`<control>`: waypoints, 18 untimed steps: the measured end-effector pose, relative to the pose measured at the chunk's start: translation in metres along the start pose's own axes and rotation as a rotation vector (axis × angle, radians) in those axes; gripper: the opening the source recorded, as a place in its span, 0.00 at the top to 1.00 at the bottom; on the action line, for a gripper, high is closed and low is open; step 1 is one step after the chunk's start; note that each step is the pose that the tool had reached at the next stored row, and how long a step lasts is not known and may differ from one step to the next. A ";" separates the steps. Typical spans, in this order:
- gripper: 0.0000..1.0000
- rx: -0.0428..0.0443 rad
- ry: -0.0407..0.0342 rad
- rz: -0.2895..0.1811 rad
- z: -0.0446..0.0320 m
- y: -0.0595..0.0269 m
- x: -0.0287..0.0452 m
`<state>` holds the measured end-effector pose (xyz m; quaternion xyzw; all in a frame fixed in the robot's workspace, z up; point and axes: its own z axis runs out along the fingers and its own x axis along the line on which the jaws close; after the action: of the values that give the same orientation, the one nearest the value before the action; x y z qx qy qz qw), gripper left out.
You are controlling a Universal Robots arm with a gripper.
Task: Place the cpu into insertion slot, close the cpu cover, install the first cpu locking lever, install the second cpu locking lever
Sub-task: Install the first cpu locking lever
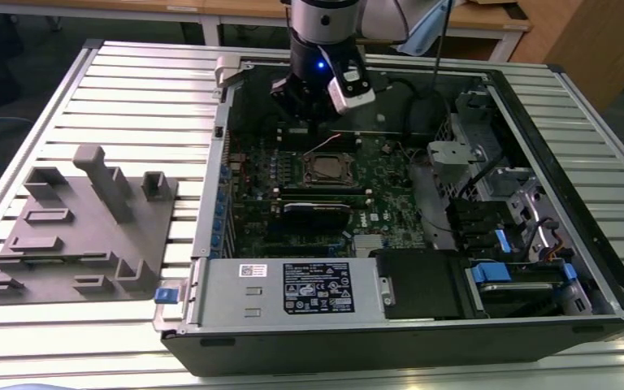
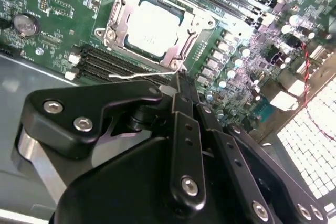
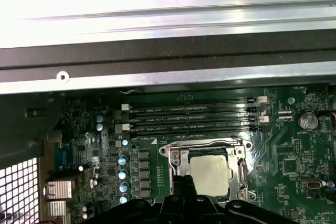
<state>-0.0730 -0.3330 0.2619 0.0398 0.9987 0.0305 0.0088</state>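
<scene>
The cpu lies flat in the insertion slot, its silver-grey top showing through the window of the cpu cover, which is folded down over it. A thin silver locking lever runs along one side of the socket. My gripper is shut, its black fingers pressed together, with the tip right at the end of that lever wire. In the exterior view the gripper hangs just behind the socket inside the case. In the first wrist view the fingertips sit at the edge of the cover.
The open computer case walls in the motherboard. Black memory slots lie beside the socket, and a red wire and a coin battery are nearby. A grey fixture stands on the slatted table at the exterior view's left.
</scene>
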 end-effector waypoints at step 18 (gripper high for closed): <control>0.89 -0.0771 0.0054 0.001 0.0000 -0.0002 0.0000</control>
<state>-0.0730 -0.3332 0.2620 0.0401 0.9968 0.0690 0.0076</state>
